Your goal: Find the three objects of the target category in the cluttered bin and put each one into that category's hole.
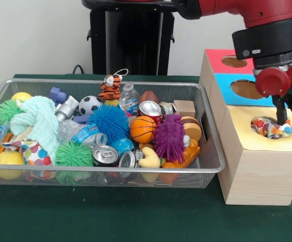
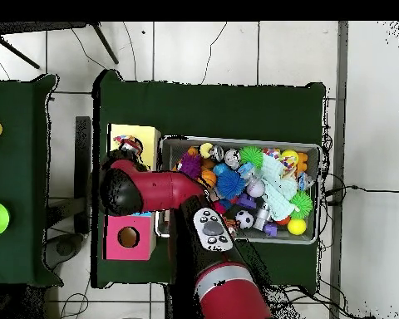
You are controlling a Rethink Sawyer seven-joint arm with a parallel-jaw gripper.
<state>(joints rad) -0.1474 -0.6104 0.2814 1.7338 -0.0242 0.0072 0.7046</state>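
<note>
The wire mesh bin (image 1: 105, 81) fills the left of the front view and is packed with toys. The yellow-topped wood box (image 1: 246, 151) stands to its right. A white cloth with coloured dots (image 1: 273, 128) lies bunched in the box's round hole (image 1: 257, 126), with part of it draped over the rim. My gripper (image 1: 282, 115) slants down onto that cloth. Another dotted cloth (image 1: 32, 151) lies at the bin's front left, under a mint green cloth (image 1: 37, 120). In the overhead view the arm (image 2: 153, 189) covers the gripper beside the yellow box (image 2: 140, 133).
The blue-topped box (image 1: 236, 91) and red-topped box (image 1: 219, 58) stand behind the yellow one. The bin holds spiky balls (image 1: 109, 121), drink cans (image 1: 105, 155), a small basketball (image 1: 142, 129), a tiger toy (image 1: 110, 88) and plastic bottles. The bin also shows in the overhead view (image 2: 236, 141).
</note>
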